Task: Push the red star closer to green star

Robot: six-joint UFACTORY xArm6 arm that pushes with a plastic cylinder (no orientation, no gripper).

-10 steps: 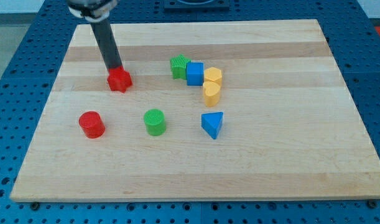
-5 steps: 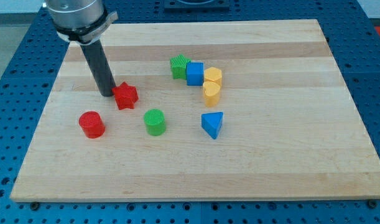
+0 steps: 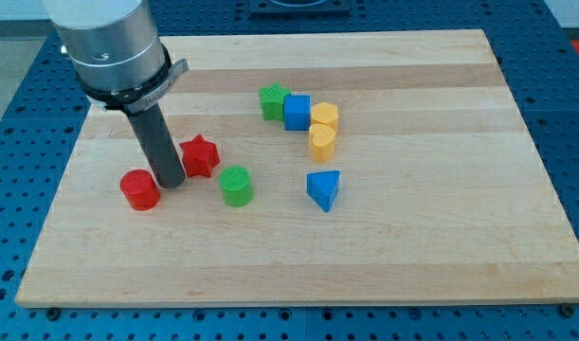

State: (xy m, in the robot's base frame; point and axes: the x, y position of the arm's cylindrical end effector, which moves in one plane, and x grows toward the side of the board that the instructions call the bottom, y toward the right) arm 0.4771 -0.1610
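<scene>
My tip (image 3: 170, 183), a bare rod with no gripper, sits seemingly touching the red star (image 3: 200, 155) at its lower left, the green star (image 3: 273, 100) lying well beyond toward the view's upper right.

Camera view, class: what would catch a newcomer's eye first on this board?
The big grey arm with its dark rod at the view's left, my tip planted between the red cylinder block and the red star block. Next, the tight cluster at the view's upper middle: green star block, blue cube block and two yellow blocks.
</scene>
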